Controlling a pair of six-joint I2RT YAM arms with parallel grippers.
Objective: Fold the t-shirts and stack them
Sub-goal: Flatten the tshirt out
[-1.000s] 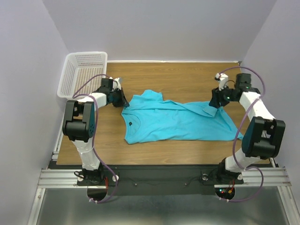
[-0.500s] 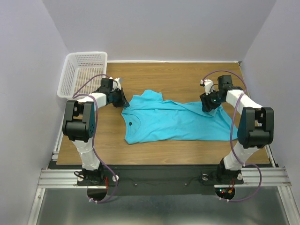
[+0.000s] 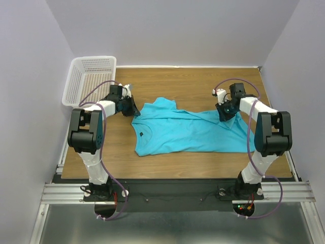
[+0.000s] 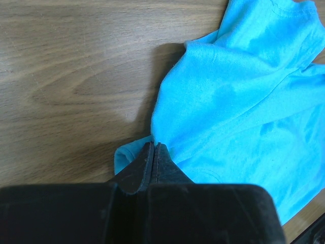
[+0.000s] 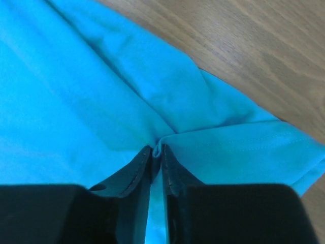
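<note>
A turquoise t-shirt lies spread on the wooden table, neck to the left with a small dark label showing. My left gripper sits at its upper left edge. In the left wrist view its jaws are pressed together with the shirt's hem bunched round the tips. My right gripper is over the shirt's upper right part. The right wrist view shows its jaws pinching a raised fold of the cloth.
A white mesh basket stands at the table's back left corner, close behind the left arm. Bare wood lies behind and in front of the shirt. Grey walls close in the left, right and back sides.
The right arm has come down onto the shirt, and its jaws have closed on a fold. The shirt's right end is still where it was. The left arm has not moved.
</note>
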